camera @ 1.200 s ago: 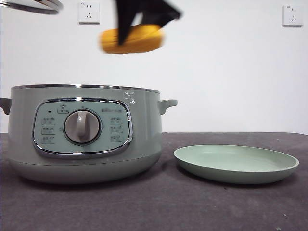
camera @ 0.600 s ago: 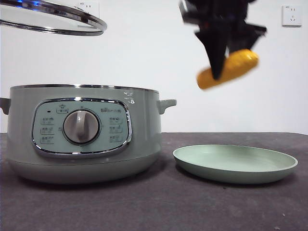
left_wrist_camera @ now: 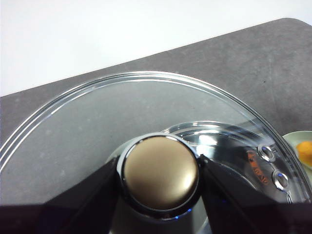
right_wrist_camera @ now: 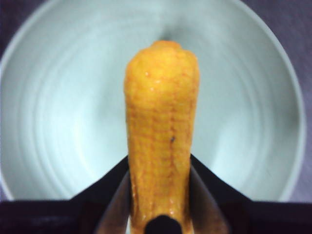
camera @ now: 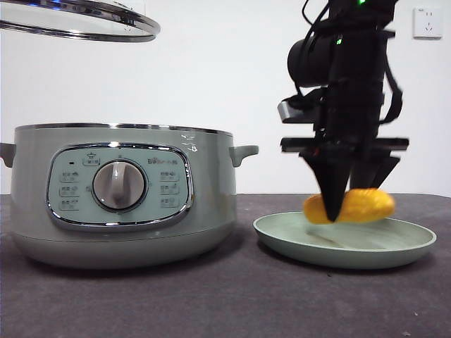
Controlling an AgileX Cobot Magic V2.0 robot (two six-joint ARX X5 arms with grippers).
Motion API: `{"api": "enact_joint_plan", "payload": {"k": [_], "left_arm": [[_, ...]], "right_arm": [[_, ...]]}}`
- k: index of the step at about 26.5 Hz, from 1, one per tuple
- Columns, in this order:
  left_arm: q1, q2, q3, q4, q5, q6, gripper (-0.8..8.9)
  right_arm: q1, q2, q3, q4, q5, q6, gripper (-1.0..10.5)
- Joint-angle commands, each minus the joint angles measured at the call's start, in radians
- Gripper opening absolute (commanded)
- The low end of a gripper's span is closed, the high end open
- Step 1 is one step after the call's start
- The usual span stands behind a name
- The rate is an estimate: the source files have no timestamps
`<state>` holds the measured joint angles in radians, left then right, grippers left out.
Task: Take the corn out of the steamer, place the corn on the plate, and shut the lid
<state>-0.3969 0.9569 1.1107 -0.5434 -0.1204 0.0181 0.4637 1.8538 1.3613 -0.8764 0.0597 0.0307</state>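
Note:
My right gripper (camera: 337, 205) is shut on the yellow-orange corn (camera: 359, 205) and holds it lengthwise just above the middle of the pale green plate (camera: 394, 246). In the right wrist view the corn (right_wrist_camera: 161, 136) stands between my jaws over the plate (right_wrist_camera: 53, 122). My left gripper (left_wrist_camera: 158, 170) is shut on the knob (left_wrist_camera: 160, 170) of the glass lid (left_wrist_camera: 73, 126). It holds the lid (camera: 77, 20) high above the left side of the open sage-green steamer (camera: 120, 193).
The steamer stands at the left of the dark grey table (camera: 232, 303), the plate to its right, with a small gap between them. White wall with sockets (camera: 428, 21) behind.
My right gripper has carried the corn from above the steamer rightward and down to just above the plate. The lid has shifted a little to the right.

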Motion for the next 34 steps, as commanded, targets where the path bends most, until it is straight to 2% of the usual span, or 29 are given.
{"api": "enact_joint_plan", "payload": {"k": [1, 5, 16, 22, 29, 34], "left_arm": [[-0.002, -0.011, 0.01, 0.055, -0.002, 0.004, -0.09], [-0.002, -0.011, 0.01, 0.056, -0.002, 0.004, -0.09], [-0.002, -0.01, 0.01, 0.057, 0.002, -0.021, -0.09], [-0.003, 0.013, 0.01, 0.068, 0.051, -0.047, -0.09], [-0.018, 0.095, 0.01, 0.095, 0.123, -0.077, -0.09], [-0.041, 0.173, 0.01, 0.124, 0.128, -0.082, -0.09]], "right_arm": [[0.003, 0.007, -0.044, 0.051, -0.001, 0.013, -0.2], [0.003, 0.007, -0.079, 0.085, -0.002, 0.013, 0.0], [0.004, 0.007, -0.091, 0.087, -0.005, 0.013, 3.5], [0.007, -0.051, -0.091, 0.08, -0.006, 0.013, 3.5], [0.008, -0.244, -0.091, 0.055, -0.006, 0.017, 3.5], [0.002, -0.376, -0.091, 0.021, -0.001, 0.017, 3.5]]}}
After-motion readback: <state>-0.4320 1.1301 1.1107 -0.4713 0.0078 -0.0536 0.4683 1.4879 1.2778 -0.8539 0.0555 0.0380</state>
